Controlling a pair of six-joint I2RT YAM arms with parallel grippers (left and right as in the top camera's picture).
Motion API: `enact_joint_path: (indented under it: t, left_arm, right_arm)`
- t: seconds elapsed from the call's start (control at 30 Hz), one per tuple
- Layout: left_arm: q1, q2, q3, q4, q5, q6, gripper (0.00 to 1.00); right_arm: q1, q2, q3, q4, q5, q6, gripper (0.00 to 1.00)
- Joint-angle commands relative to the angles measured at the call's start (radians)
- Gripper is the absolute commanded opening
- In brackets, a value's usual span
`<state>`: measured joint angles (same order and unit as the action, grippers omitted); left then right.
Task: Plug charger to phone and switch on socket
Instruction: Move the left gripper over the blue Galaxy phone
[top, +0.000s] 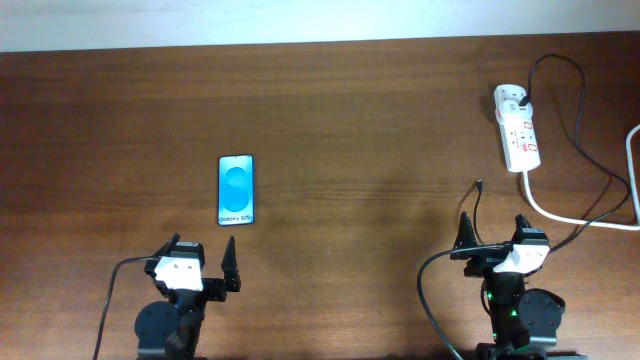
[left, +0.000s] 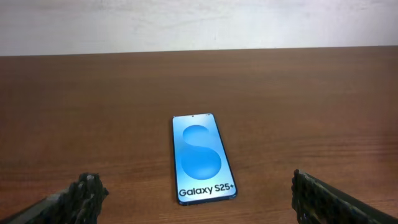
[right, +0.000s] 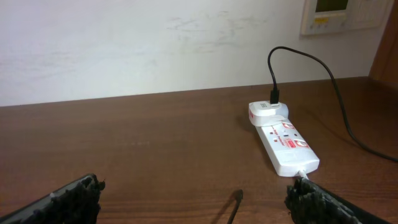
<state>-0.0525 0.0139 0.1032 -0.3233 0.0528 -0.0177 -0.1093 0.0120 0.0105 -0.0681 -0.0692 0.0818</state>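
Right gripper (top: 493, 238), fingers spread wide and empty; the connector tip (right: 237, 198) of the charger (right: 333, 84) lies just ahead of it, roughly between the finger lines; the socket (right: 283, 140) lies farther ahead and to its right. Left gripper (top: 198, 255), likewise spread and empty; the phone (left: 200, 158) lies flat just ahead of it, lettered end nearest. The step in hand is judged to be seizing the cable: pinch close behind the tip, keeping it straight for the phone's near edge; the left gripper may steady the phone.
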Motion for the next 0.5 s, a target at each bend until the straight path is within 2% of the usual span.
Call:
enact_joint_path:
  t: [0.0, 0.13, 0.23, 0.47]
  left_arm:
    - [-0.006, -0.007, 0.010, -0.016, 0.011, 0.019, 0.99]
    - [-0.006, -0.007, 0.010, -0.015, 0.022, 0.018, 0.99]
    - [-0.006, -0.007, 0.034, -0.015, 0.090, -0.023, 0.99]
    - [-0.006, 0.092, 0.222, -0.043, 0.090, -0.023, 0.99]
  right_arm:
    - [0.003, 0.001, -0.005, -0.006, 0.001, 0.003, 0.98]
    - [0.003, 0.001, -0.005, -0.006, 0.002, 0.003, 0.99]
    - [0.003, 0.001, -0.005, -0.006, 0.001, 0.003, 0.98]
    - [0.003, 0.001, -0.005, -0.006, 0.001, 0.003, 0.98]
